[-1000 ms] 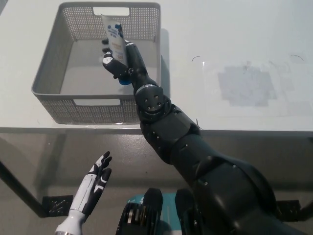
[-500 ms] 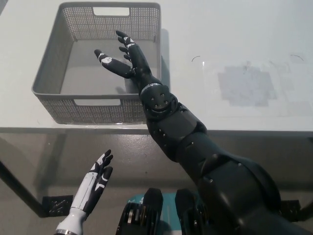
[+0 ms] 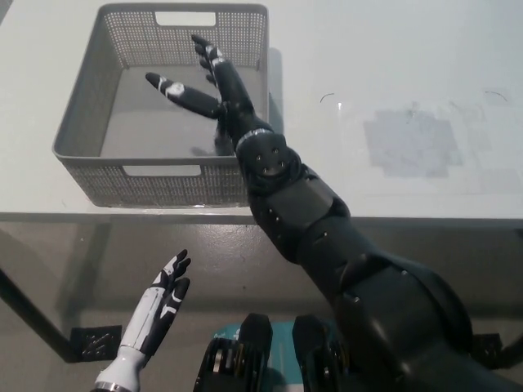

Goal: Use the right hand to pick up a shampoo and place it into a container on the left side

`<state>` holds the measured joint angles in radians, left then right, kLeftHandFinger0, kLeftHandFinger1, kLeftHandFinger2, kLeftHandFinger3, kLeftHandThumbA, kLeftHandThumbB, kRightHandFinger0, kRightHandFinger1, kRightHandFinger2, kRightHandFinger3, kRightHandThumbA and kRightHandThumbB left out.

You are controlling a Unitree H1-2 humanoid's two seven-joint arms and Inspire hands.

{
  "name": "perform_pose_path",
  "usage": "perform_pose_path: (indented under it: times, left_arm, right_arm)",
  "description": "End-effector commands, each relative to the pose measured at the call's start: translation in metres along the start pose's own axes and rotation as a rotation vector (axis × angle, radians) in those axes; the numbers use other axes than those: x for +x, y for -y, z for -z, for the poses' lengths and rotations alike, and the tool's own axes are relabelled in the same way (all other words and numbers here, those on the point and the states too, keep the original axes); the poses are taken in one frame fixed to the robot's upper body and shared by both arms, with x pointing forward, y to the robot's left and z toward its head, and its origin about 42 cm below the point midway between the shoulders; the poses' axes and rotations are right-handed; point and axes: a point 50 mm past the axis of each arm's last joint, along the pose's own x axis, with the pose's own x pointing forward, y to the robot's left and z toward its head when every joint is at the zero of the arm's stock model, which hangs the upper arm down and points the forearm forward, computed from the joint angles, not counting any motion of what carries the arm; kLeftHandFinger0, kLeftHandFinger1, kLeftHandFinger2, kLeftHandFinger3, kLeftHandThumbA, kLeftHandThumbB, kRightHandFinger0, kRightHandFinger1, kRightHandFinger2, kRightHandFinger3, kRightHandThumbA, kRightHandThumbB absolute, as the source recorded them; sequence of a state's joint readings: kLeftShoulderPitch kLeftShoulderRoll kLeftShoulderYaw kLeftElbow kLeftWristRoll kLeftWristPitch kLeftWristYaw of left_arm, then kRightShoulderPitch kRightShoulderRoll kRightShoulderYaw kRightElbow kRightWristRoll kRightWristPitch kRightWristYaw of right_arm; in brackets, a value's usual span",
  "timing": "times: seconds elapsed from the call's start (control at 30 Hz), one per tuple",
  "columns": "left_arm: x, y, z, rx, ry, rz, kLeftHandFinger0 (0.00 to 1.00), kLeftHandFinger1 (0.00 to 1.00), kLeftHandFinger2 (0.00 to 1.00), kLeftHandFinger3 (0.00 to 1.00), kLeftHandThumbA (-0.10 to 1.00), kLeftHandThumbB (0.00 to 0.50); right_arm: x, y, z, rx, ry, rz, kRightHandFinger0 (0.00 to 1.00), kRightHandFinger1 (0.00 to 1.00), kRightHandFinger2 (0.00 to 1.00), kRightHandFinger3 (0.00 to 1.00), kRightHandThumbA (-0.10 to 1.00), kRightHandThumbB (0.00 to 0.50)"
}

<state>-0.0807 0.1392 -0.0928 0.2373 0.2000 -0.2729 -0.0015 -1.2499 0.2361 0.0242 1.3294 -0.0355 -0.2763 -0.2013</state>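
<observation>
One grey mesh basket [image 3: 90, 131] stands on the white table [image 3: 392, 73], at the table's left part near its front edge, and it is the only container in view. The shampoo cannot be made out anywhere: the basket's floor shows bare grey where it is visible, and the part beneath the black right hand [image 3: 214, 88] and wrist is hidden, so where the shampoo lies, which way it points and how its long axis runs cannot be told. The right hand is over the inside of the basket, toward its right wall, spread wide with its fingers [image 3: 173, 90] splayed apart and pointing up and to the left in the picture; it holds nothing, and whether it touches the basket cannot be told. The black right arm [image 3: 302, 220] crosses the basket's front right corner. The white left hand [image 3: 159, 302] rests low at the lower left, below the table's edge, fingers straight and slightly apart, empty. A pale square patch [image 3: 413, 143] marks the table to the right, well apart from the basket.
</observation>
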Motion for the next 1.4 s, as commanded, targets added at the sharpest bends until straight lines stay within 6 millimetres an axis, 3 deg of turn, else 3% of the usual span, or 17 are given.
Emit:
perform_pose_path:
  times: [0.0, 0.1, 0.2, 0.33, 0.37, 0.4, 0.43, 0.53, 0.6, 0.73, 0.8, 0.97, 1.03, 1.17, 1.23, 1.27, 1.37]
  left_arm:
    - [0.009, -0.009, -0.01, 0.018, 0.053, 0.005, 1.0, 1.0, 1.0, 1.0, 1.0, 0.245]
    - [0.01, -0.009, -0.009, 0.024, 0.059, 0.009, 1.0, 1.0, 1.0, 1.0, 1.0, 0.24]
    - [0.011, -0.01, -0.009, 0.027, 0.062, 0.012, 1.0, 1.0, 1.0, 1.0, 1.0, 0.259]
    - [0.011, -0.009, -0.009, 0.03, 0.055, 0.012, 1.0, 1.0, 1.0, 1.0, 1.0, 0.25]
    - [0.01, -0.009, -0.01, 0.028, 0.054, 0.009, 1.0, 1.0, 1.0, 1.0, 1.0, 0.241]
    - [0.009, -0.008, -0.01, 0.024, 0.044, 0.005, 1.0, 1.0, 1.0, 1.0, 1.0, 0.236]
    - [0.01, -0.008, -0.01, 0.022, 0.044, 0.002, 1.0, 1.0, 1.0, 1.0, 1.0, 0.238]
    - [0.01, -0.008, -0.01, 0.022, 0.045, 0.002, 1.0, 1.0, 1.0, 1.0, 1.0, 0.239]
    - [0.009, -0.009, -0.01, 0.028, 0.045, 0.0, 1.0, 1.0, 1.0, 1.0, 1.0, 0.24]
    - [0.01, -0.01, -0.01, 0.029, 0.047, -0.001, 1.0, 1.0, 1.0, 1.0, 1.0, 0.237]
    - [0.007, -0.009, -0.01, 0.028, 0.044, -0.002, 1.0, 1.0, 1.0, 1.0, 1.0, 0.234]
    - [0.008, -0.01, -0.01, 0.029, 0.048, -0.004, 1.0, 1.0, 1.0, 1.0, 1.0, 0.231]
    - [0.009, -0.011, -0.009, 0.028, 0.05, -0.001, 1.0, 1.0, 1.0, 1.0, 1.0, 0.237]
    - [0.009, -0.011, -0.009, 0.024, 0.051, -0.001, 1.0, 1.0, 1.0, 1.0, 1.0, 0.24]
    - [0.009, -0.012, -0.008, 0.011, 0.043, -0.002, 1.0, 1.0, 1.0, 1.0, 1.0, 0.26]
    - [0.008, -0.012, -0.008, 0.01, 0.038, -0.002, 1.0, 1.0, 1.0, 1.0, 1.0, 0.26]
    - [0.008, -0.012, -0.008, 0.009, 0.038, -0.001, 1.0, 1.0, 1.0, 1.0, 1.0, 0.26]
  right_arm:
    - [0.018, 0.015, -0.093, 0.039, 0.345, 0.012, 1.0, 1.0, 1.0, 1.0, 1.0, 0.34]
    - [0.015, 0.02, -0.105, 0.065, 0.394, 0.017, 1.0, 1.0, 1.0, 1.0, 0.99, 0.322]
    - [-0.01, 0.053, -0.163, 0.101, 0.612, 0.075, 1.0, 1.0, 1.0, 1.0, 1.0, 0.369]
    - [-0.021, 0.062, -0.173, 0.106, 0.652, 0.08, 1.0, 1.0, 1.0, 1.0, 1.0, 0.369]
    - [-0.022, 0.062, -0.173, 0.106, 0.65, 0.08, 1.0, 1.0, 1.0, 1.0, 1.0, 0.45]
    - [-0.052, 0.086, -0.196, 0.106, 0.759, 0.123, 1.0, 1.0, 1.0, 1.0, 1.0, 0.395]
    - [-0.067, 0.099, -0.201, 0.089, 0.809, 0.147, 1.0, 1.0, 1.0, 1.0, 1.0, 0.387]
    - [-0.071, 0.102, -0.201, 0.082, 0.817, 0.15, 1.0, 1.0, 1.0, 1.0, 1.0, 0.386]
    - [-0.107, 0.132, -0.197, 0.069, 0.882, 0.187, 1.0, 1.0, 1.0, 1.0, 1.0, 0.371]
    - [-0.125, 0.143, -0.189, 0.074, 0.894, 0.193, 1.0, 1.0, 1.0, 1.0, 1.0, 0.36]
    - [-0.16, 0.161, -0.158, 0.087, 0.89, 0.207, 1.0, 1.0, 1.0, 1.0, 0.98, 0.335]
    - [-0.171, 0.167, -0.146, 0.087, 0.877, 0.216, 1.0, 1.0, 1.0, 1.0, 0.99, 0.341]
    - [-0.213, 0.18, -0.098, 0.091, 0.808, 0.268, 1.0, 1.0, 1.0, 1.0, 0.98, 0.328]
    - [-0.223, 0.182, -0.089, 0.09, 0.785, 0.269, 1.0, 1.0, 1.0, 1.0, 0.99, 0.324]
    - [-0.248, 0.185, -0.052, 0.156, 0.707, 0.27, 1.0, 1.0, 1.0, 1.0, 0.92, 0.31]
    - [-0.253, 0.186, -0.046, 0.155, 0.688, 0.271, 1.0, 1.0, 1.0, 1.0, 0.92, 0.305]
    - [-0.254, 0.186, -0.046, 0.158, 0.685, 0.268, 1.0, 1.0, 1.0, 1.0, 0.91, 0.304]
